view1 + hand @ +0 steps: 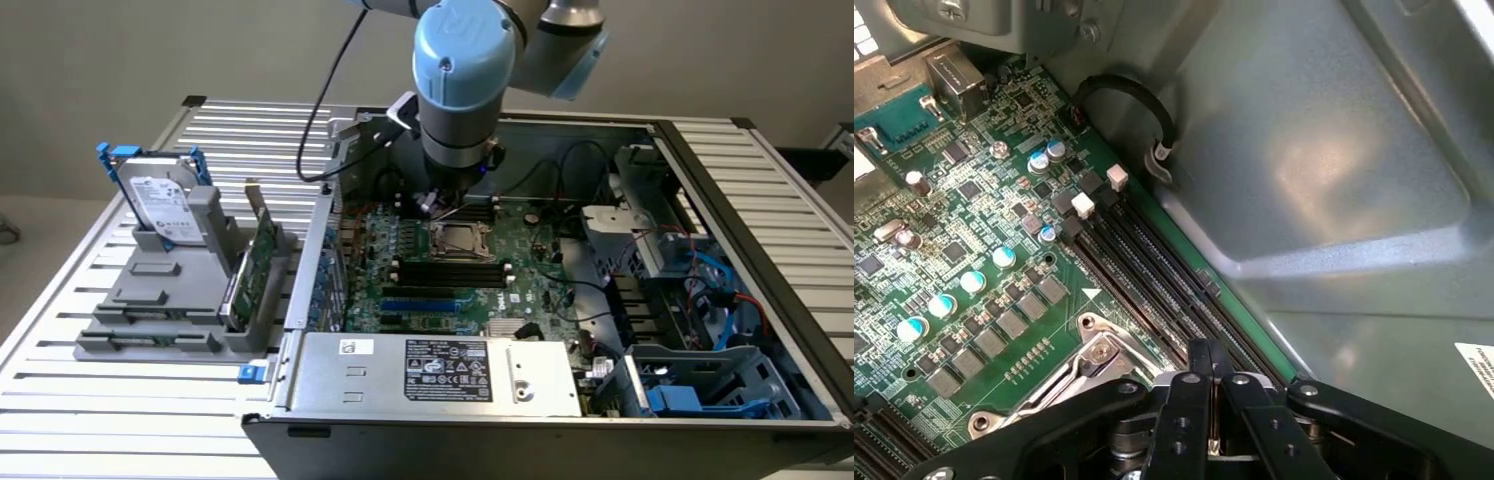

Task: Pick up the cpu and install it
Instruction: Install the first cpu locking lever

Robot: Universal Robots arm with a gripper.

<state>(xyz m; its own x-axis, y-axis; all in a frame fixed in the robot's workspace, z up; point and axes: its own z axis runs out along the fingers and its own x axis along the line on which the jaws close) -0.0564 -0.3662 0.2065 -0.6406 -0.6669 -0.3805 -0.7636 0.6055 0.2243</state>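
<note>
My gripper hangs low inside the open computer case, just behind the square metal-framed socket on the green motherboard. In the wrist view its black fingers are shut close together above the socket's corner. Nothing is pinched between them.
Black memory slots run beside the socket, next to the grey case wall. A power supply sits at the case front, and cables and drive bays fill the exterior view's right. A hard drive stands in a grey holder outside, on the left.
</note>
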